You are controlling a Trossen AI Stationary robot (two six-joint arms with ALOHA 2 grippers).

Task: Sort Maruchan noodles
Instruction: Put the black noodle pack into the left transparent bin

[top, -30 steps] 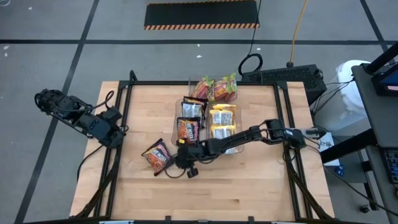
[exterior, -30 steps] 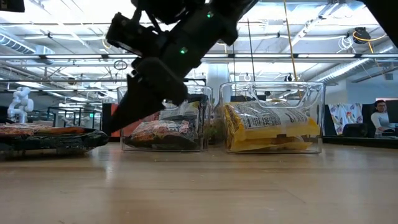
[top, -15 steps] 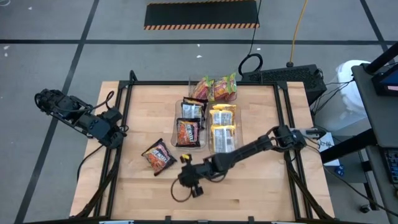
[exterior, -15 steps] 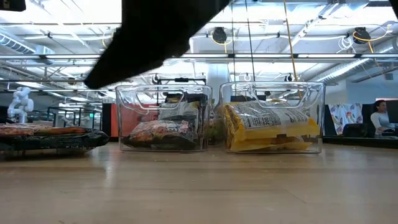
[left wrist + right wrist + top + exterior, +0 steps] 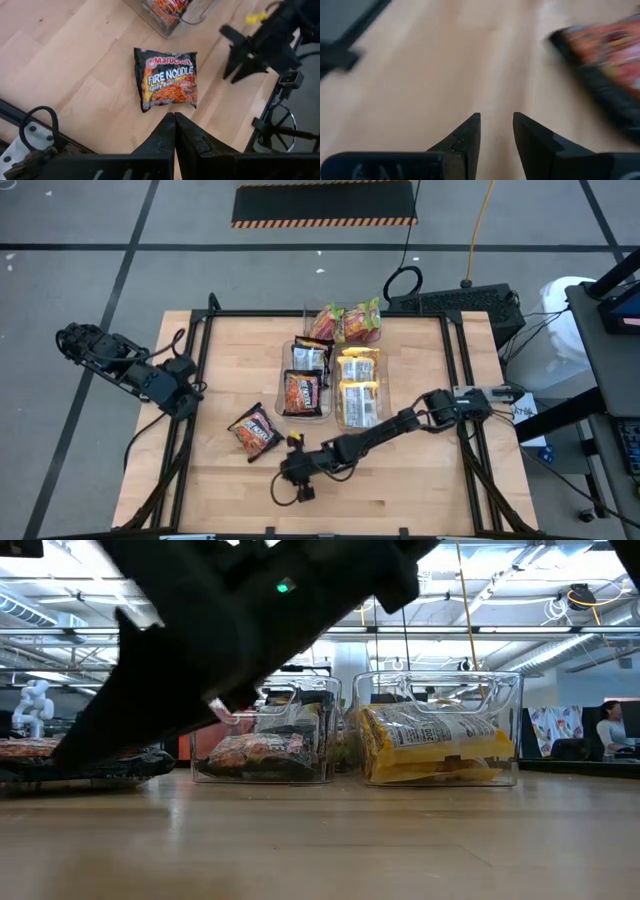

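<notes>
A pale wooden table [image 5: 400, 490] with a dark metal frame stands on a grey floor marked with dark lines. Clear plastic bins [image 5: 322, 390] sit side by side near the middle of the table; in the low view two of them [image 5: 437, 725] stand next to each other. On the floor beyond the table's far edge lies a black mat with orange-and-black striped edging [image 5: 324, 202]. A black boxy device rests just past the far right corner, with a coiled black cable [image 5: 402, 282] beside it. In the low view a seated person [image 5: 612, 735] shows at the far right of the room.
</notes>
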